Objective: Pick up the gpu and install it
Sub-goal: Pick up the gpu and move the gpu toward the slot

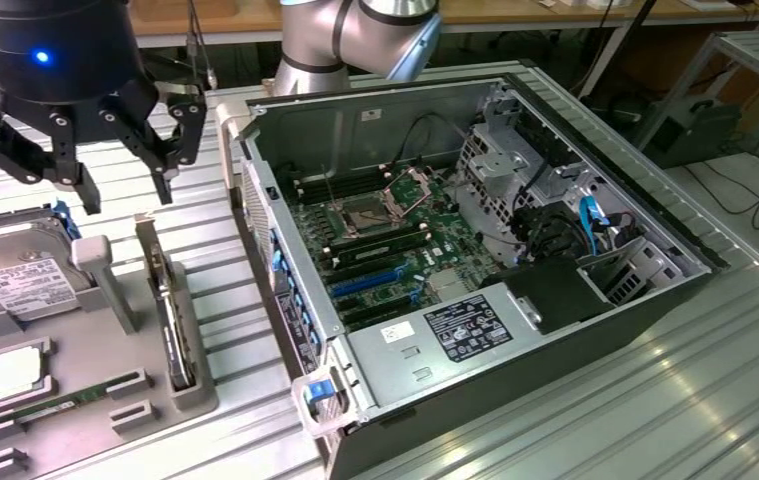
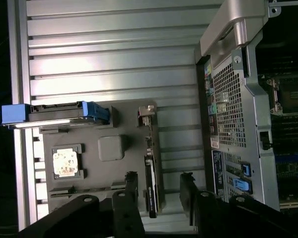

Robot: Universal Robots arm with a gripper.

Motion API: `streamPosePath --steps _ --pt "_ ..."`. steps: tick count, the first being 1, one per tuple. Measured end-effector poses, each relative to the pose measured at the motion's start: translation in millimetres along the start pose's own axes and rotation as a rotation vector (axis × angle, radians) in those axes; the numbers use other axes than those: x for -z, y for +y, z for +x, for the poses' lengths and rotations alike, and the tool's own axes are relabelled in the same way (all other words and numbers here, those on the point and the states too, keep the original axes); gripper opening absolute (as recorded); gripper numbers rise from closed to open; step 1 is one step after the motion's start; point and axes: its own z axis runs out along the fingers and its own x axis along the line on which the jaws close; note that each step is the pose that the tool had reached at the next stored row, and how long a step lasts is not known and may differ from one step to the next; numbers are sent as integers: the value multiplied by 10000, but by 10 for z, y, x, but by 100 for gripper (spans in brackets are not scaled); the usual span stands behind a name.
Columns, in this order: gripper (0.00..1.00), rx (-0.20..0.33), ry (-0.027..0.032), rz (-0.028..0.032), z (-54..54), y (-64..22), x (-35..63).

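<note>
Two fingers of the gripper (image 1: 126,190) are standing spread and empty above the grey holder (image 1: 92,350). From the wrist, the fingertips (image 2: 132,193) are straddling the gpu (image 2: 150,186) without touching it. The gpu is sitting on its long edge in a slot of that holder, between the hard drive (image 1: 12,285) and the computer case (image 1: 256,220).

It is probably going to handle as light and stiff but fragile, with bare circuitry and a fan on one face. The flat faces near the upper edge are looking like the safest hold, and a level pinch should keep it from tilting.

Room is lying open straight above. The slot walls are hugging the card closely, and the case wall is standing near on the exterior view's right, so sideways room is looking tight.
</note>
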Motion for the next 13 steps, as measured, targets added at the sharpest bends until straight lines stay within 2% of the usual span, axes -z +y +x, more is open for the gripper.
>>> streamPosePath --steps 1,2,3,5,8,11,13 --pt "60 6 -16 239 0 0 0" --pt "66 17 -8 465 0 0 -4" --pt "66 30 20 511 0 -2 -14" --pt "66 116 110 527 1 0 -24" --pt "66 418 167 523 1 2 -38" --pt "66 930 248 518 2 -2 -74" --pt "66 954 285 519 3 -8 -127"
